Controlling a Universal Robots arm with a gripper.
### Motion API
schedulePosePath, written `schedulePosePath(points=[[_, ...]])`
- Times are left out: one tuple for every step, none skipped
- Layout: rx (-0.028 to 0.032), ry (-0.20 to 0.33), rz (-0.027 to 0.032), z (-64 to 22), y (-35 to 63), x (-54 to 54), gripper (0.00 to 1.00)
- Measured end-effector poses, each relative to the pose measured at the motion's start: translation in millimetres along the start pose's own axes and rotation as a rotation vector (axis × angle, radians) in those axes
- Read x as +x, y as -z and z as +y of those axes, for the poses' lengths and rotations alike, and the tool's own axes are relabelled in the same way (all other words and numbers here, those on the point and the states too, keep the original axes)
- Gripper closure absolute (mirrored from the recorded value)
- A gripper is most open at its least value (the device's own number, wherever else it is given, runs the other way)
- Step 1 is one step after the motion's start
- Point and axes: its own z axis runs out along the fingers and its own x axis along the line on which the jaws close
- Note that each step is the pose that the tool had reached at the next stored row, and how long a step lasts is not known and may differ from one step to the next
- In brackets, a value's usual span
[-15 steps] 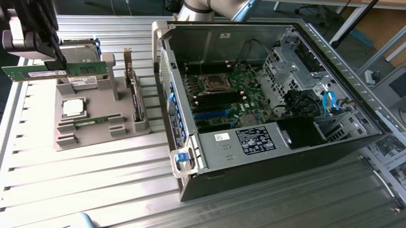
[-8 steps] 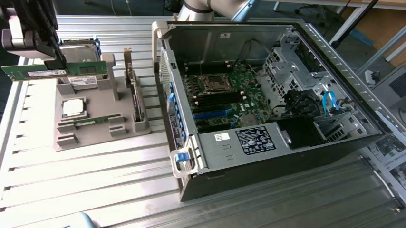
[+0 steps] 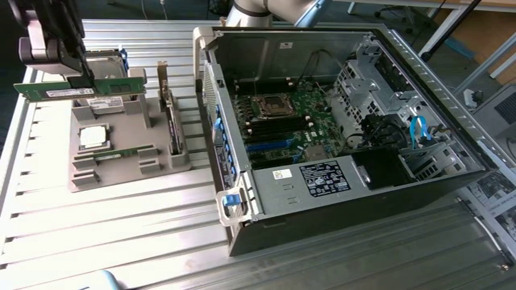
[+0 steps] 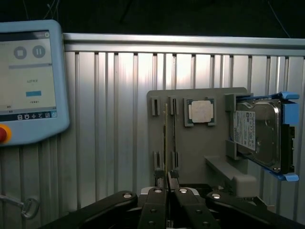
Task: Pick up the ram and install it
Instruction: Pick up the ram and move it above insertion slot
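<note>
clenching the ram, the hand hangs above the grey holder. the open computer case stands beside the holder.

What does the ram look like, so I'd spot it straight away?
Find the open computer case; to the exterior view's left of it sits a grey tray. Above that tray the robot's hand grips the ram, a long, thin green board with a white label strip. Unlike the square silver chip lying in the tray, it is held in mid-air.
</note>
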Motion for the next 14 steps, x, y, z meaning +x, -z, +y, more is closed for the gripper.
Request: schedulePosePath(points=[[0.0000,0.000,0.0000,-1.7,0.0,0.0,0.88],[-0.0001,0.000,0.0000,-3.0,0.0,0.0,0.88],[0.0000,0.000,-0.0001,-5.0,0.0,0.1,0.88],[0.0000,0.000,0.0000,-6.7,0.0,0.1,0.88],[0.0000,0.000,0.0000,-8.3,0.0,0.1,0.88],[0.0000,0.000,0.0000,-10.2,0.0,0.2,0.88],[0.0000,0.000,0.0000,-12.0,0.0,0.2,0.88],[-0.0001,0.000,0.0000,-13.7,0.0,0.2,0.88],[-0.0001,0.000,0.0000,-15.2,0.0,0.2,0.88],[0.0000,0.000,0.0000,-17.1,0.0,0.3,0.88],[0.0000,0.000,0.0000,-18.8,-0.1,0.3,0.88],[0.0000,0.000,0.0000,-20.3,-0.1,0.3,0.88],[0.0000,0.000,-0.0001,-21.8,-0.1,0.3,0.88],[0.0000,0.000,0.0000,-23.6,0.0,0.4,0.88]])
